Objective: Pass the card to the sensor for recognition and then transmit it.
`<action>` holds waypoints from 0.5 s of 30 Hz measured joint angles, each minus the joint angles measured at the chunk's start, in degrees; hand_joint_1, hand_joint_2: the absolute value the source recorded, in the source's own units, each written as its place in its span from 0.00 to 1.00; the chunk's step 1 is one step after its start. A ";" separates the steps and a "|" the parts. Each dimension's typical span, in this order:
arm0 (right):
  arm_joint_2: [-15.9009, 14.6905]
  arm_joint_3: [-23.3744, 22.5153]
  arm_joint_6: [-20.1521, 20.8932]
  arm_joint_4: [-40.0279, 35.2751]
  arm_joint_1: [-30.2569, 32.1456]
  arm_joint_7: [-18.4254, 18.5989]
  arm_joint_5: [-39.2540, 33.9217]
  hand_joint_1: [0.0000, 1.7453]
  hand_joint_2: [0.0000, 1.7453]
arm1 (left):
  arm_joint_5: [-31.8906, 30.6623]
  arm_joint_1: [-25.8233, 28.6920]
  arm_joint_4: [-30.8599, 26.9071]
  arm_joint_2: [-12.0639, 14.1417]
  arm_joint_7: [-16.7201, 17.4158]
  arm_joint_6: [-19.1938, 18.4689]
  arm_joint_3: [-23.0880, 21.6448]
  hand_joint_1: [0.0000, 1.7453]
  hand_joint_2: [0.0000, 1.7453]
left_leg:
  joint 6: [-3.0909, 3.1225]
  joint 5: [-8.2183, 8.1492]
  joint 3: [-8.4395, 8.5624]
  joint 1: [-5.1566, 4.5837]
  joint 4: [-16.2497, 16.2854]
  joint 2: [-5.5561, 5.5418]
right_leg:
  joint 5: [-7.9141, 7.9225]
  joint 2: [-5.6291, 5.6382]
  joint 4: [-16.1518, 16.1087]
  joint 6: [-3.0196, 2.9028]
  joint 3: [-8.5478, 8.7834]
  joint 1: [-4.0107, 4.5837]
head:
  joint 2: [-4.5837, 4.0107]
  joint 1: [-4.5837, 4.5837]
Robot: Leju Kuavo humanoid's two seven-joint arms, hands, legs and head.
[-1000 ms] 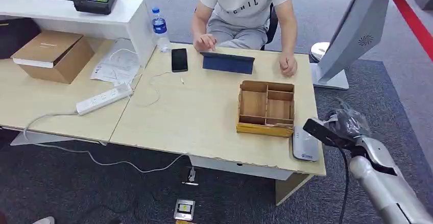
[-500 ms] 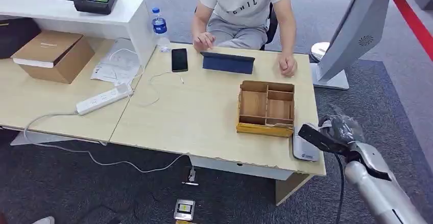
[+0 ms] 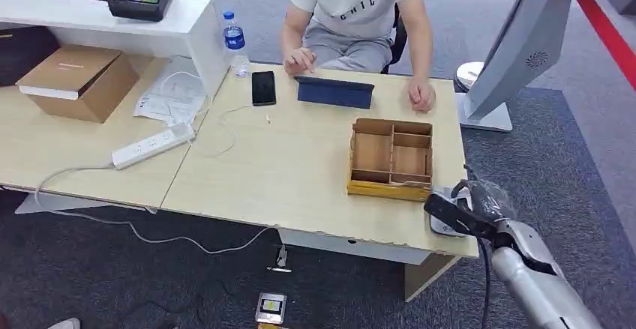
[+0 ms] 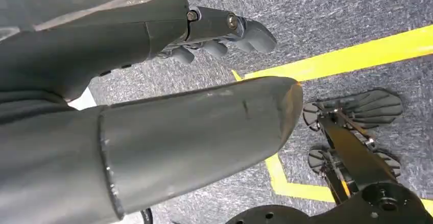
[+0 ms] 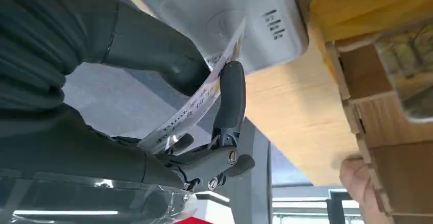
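- You've got the right hand [image 3: 469, 207] over the table's near right corner, directly above the grey sensor [image 3: 448, 220], which lies flat just right of the wooden organizer [image 3: 391, 158].
- In the right wrist view, the right hand [image 5: 204, 112] pinches the card [image 5: 201, 101] between thumb and a dark finger [image 5: 231, 99]; the other fingers are curled in below it.
- The card is printed, seen edge-on, tilted, its far end close over the sensor [image 5: 224, 15]. You cannot tell whether it touches.
- The sensor is a pale grey slab with small dark lettering, sitting on the table [image 3: 285, 179] near the edge, almost against the organizer's near right corner.
- The organizer [image 5: 393, 96] has open compartments; what's inside is blurred.
- Left hand [image 4: 153, 81]: the wrist view looks down at grey carpet with a yellow floor line [image 4: 357, 55]. Fingers [image 4: 240, 30] are open and hold nothing; thumb extended.
- A person [image 3: 356, 14] sits at the far side of the table, one hand on a tablet [image 3: 334, 91], the other resting on the tabletop.
- Also on the desk: phone [image 3: 263, 88], water bottle [image 3: 235, 40], power strip [image 3: 153, 145], cardboard box [image 3: 77, 80].
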 joint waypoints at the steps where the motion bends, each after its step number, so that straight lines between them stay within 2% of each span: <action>1: 0.11 0.02 -0.05 0.04 0.20 -0.07 -0.22 1.00 1.00 | 0.09 0.00 0.00 0.00 0.02 0.00 0.00 0.00 0.00 | 0.00 0.00 0.00 0.00 0.00 0.00 | 0.00 0.00 0.00 0.00 0.00 0.00 | 0.00 0.00; 15: 1.03 0.07 -1.27 1.49 0.85 -0.79 -0.55 1.00 1.00 | 0.33 -0.02 0.00 0.00 0.44 0.46 0.02 0.00 0.00 | 0.00 0.00 0.02 0.00 0.00 0.01 | 0.00 0.01 0.00 0.00 0.00 0.00 | 0.00 0.00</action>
